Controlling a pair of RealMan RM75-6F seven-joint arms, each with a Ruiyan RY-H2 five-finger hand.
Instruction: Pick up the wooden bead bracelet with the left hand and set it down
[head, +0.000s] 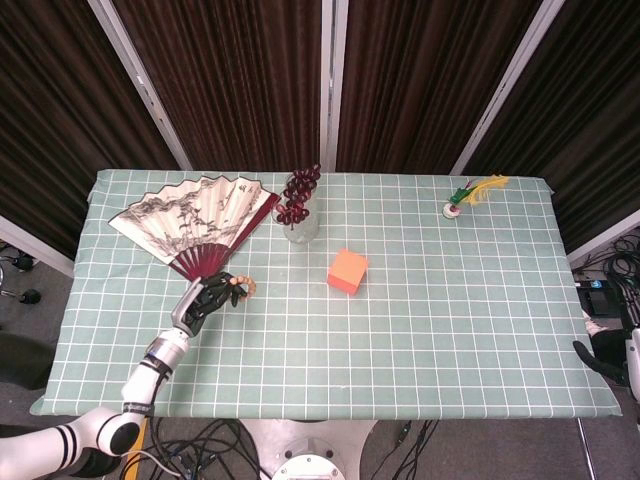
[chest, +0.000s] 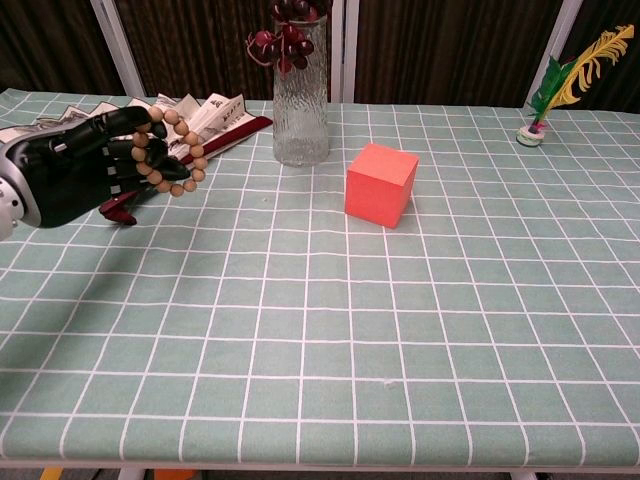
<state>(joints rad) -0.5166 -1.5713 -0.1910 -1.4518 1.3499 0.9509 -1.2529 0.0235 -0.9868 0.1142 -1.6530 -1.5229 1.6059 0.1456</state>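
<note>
Tablecloth of pale green with a white grid (head: 450, 330) covers the whole table and fills most of the head view, with dark brown curtains (head: 230, 80) hanging behind it across the top of the frame. Next in size, an open paper folding fan with ink painting and dark red ribs (head: 195, 222) lies spread flat at the upper left of the cloth. Below its ribs, at the left of the frame, the black left hand (head: 203, 303) sits on a silver wrist rising from the lower left corner; in the chest view this left hand (chest: 85, 175) shows at the upper left, raised above the cloth with a shadow under it, its fingers (chest: 150, 160) curled in and clamped on the wooden bead bracelet (chest: 178, 152). The light brown bead loop stands up over the fingertips, held off the table, just in front of the fan's red ribs. A tall clear ribbed glass vase holding dark red berry sprigs (chest: 300, 100) stands upright at top centre. An orange-red cube (chest: 381, 185) sits right of the vase, apart from it. At the upper right, a small feathered shuttlecock with yellow and green plumes (chest: 560, 85) rests on its round base. The right hand (head: 603, 362) barely shows at the right edge of the head view, off the table; I cannot tell how its fingers lie.
</note>
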